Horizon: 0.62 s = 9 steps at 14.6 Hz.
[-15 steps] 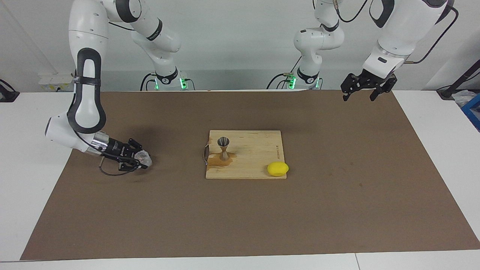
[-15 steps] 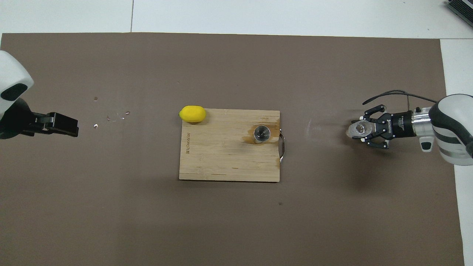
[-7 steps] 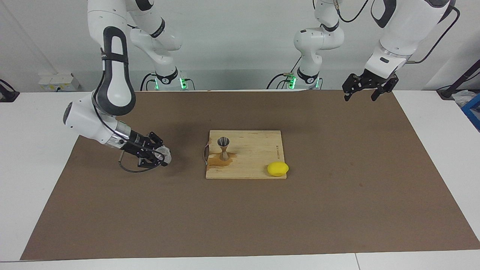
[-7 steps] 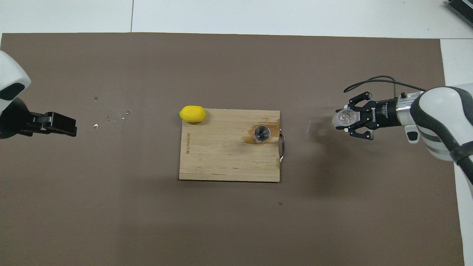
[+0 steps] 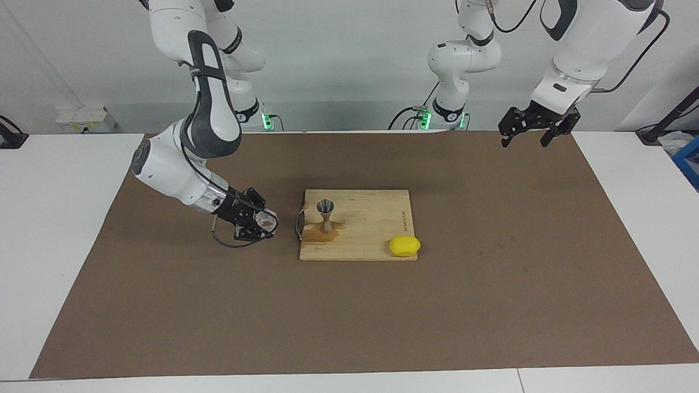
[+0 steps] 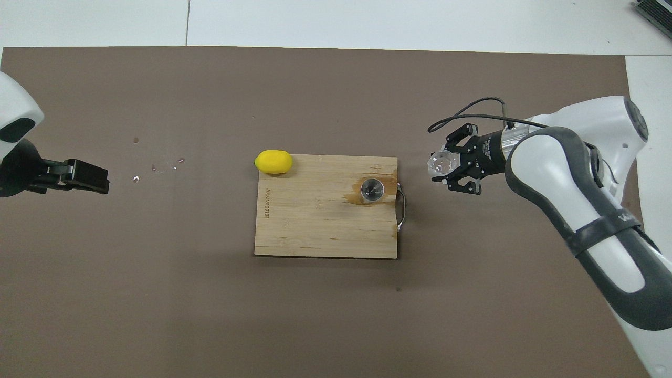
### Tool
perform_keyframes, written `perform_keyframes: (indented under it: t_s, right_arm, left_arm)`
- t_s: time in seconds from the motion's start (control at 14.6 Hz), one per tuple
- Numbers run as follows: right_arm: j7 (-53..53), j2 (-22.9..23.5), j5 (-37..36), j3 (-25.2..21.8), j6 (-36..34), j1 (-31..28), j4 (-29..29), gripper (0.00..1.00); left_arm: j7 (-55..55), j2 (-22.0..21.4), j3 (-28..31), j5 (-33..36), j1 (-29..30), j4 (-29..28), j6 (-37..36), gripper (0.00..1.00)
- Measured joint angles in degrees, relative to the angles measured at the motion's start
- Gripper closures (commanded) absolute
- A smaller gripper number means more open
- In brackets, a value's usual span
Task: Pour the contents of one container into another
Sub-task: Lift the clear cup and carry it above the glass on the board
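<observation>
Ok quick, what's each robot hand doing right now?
Right gripper: shut on the clear cup, over the mat beside the cutting board.
Left gripper: open, holding nothing, waiting over the middle of the mat's edge.

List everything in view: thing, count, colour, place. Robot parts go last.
Mat: one, brown, covering most of the white table.
Cutting board: one, pale wood with a metal handle at the right arm's end, mid-mat; a darker stain around the jigger's foot.
Jigger: one, silvery, upright on the board near its handle.
Lemon: one, yellow, at the board's corner toward the left arm's end.
Clear cup: one, transparent, held in the air over the mat beside the board's handle.
Right gripper: one, black, shut on the clear cup.
Left gripper: one, black, open, waiting over the middle of the mat's edge at its own end.
</observation>
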Motion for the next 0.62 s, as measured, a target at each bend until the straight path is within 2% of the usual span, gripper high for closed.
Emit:
perform_keyframes:
  t_s: [0.62]
  right_arm:
    - [9.35, -0.03, -6.72, -0.02, 3.27, 7.17, 2.47, 1.0]
  left_arm:
    - [0.0, 0.0, 0.0, 0.0, 0.0, 0.0, 0.0, 0.0]
